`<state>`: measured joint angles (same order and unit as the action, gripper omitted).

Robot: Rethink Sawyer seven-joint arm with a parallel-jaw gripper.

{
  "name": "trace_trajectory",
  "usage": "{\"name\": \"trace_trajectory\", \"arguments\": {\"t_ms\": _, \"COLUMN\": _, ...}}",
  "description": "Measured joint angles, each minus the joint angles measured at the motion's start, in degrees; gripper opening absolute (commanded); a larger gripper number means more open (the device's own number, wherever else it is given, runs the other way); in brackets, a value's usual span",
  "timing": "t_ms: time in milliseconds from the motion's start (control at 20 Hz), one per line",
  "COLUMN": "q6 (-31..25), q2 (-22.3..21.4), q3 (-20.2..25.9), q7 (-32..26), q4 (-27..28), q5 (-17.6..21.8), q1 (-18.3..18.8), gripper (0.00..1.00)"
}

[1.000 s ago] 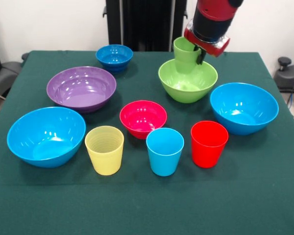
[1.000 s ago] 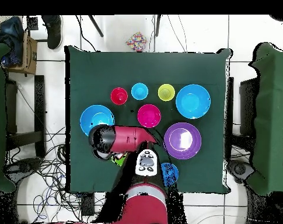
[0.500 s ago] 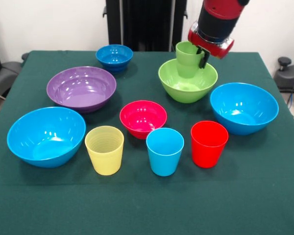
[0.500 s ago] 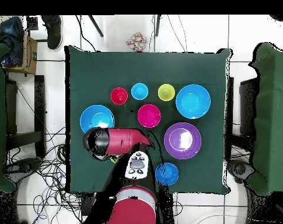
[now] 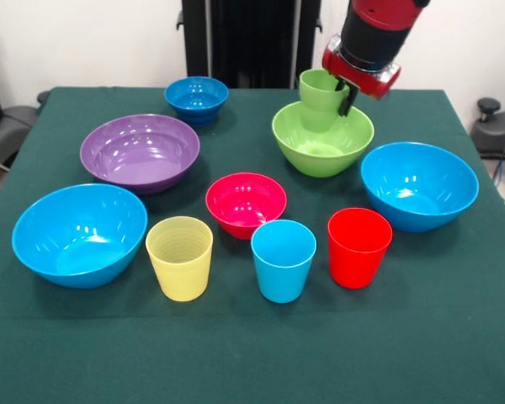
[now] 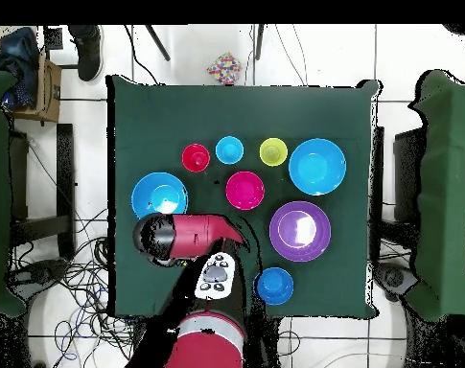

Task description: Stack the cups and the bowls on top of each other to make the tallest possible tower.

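Observation:
In the front view my gripper [image 5: 342, 98] is shut on the right rim of the green cup [image 5: 320, 101]. It holds the cup upright inside the large lime-green bowl [image 5: 322, 145], towards its far side. One black finger [image 5: 348, 100] shows outside the cup wall; the other is hidden. The yellow cup [image 5: 179, 257], light blue cup [image 5: 283, 260] and red cup [image 5: 358, 247] stand in a row at the front. In the overhead view the arm [image 6: 183, 236] covers the gripper, the green cup and the green bowl.
Loose bowls surround the cups: two large light blue ones [image 5: 78, 234] [image 5: 418, 185], a purple one [image 5: 140, 152], a small pink-red one [image 5: 246, 203] and a small dark blue one [image 5: 196, 98]. The green tablecloth's edge [image 6: 113, 192] lies close beside the arm.
The gripper and green cup have barely moved over the green bowl, and the cup stands much as before. In the overhead view the arm swung a little left.

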<state>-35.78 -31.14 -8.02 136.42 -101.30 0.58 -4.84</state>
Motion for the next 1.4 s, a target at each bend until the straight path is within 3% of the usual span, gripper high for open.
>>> {"name": "trace_trajectory", "arguments": {"t_ms": 400, "q6": 0.2, "q2": 0.9, "q3": -1.2, "q7": 0.0, "q4": 0.2, "q5": 0.0, "q1": -0.2, "gripper": 0.00}}
{"name": "trace_trajectory", "arguments": {"t_ms": 950, "q6": 5.8, "q2": 5.0, "q3": -3.0, "q7": 0.0, "q4": 0.4, "q5": 0.0, "q1": -2.0, "gripper": 0.00}}
{"name": "trace_trajectory", "arguments": {"t_ms": 1400, "q6": 7.4, "q2": 5.5, "q3": -3.0, "q7": 0.0, "q4": 0.4, "q5": 0.0, "q1": -2.2, "gripper": 0.00}}
